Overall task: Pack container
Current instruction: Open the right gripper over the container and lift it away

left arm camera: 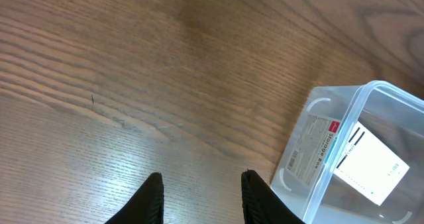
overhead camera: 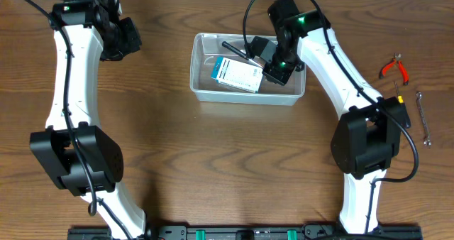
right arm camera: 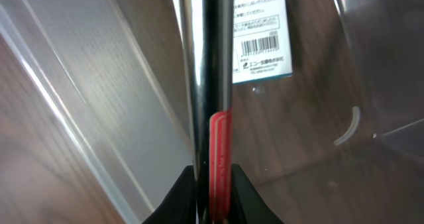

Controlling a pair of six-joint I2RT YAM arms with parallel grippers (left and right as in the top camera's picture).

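Roughly at 12 o'clock from the table's (left arm camera: 132, 65) middle sits the clear container (overhead camera: 241, 96), with a blue-and-white box (overhead camera: 237, 74) lying inside. Its end wall bears a white sticker (left arm camera: 313, 149) with a red mark, the print too small to read. The box label shows a barcode (right arm camera: 260, 44) under Japanese print. Over the tub's 3 o'clock end, the right gripper (overhead camera: 275, 71) clamps a steel-shafted tool (right arm camera: 207, 65) with a red strip. At 9 o'clock, well apart, the left gripper (left arm camera: 202, 197) has its jaws parted and empty.

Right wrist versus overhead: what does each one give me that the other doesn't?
Right wrist only: the right gripper shut on a metal-shafted tool with a red strip; a barcode label. Overhead only: the left gripper off beside the container, red-handled pliers and a wrench on the table. Both: the clear container with the blue-and-white box inside.
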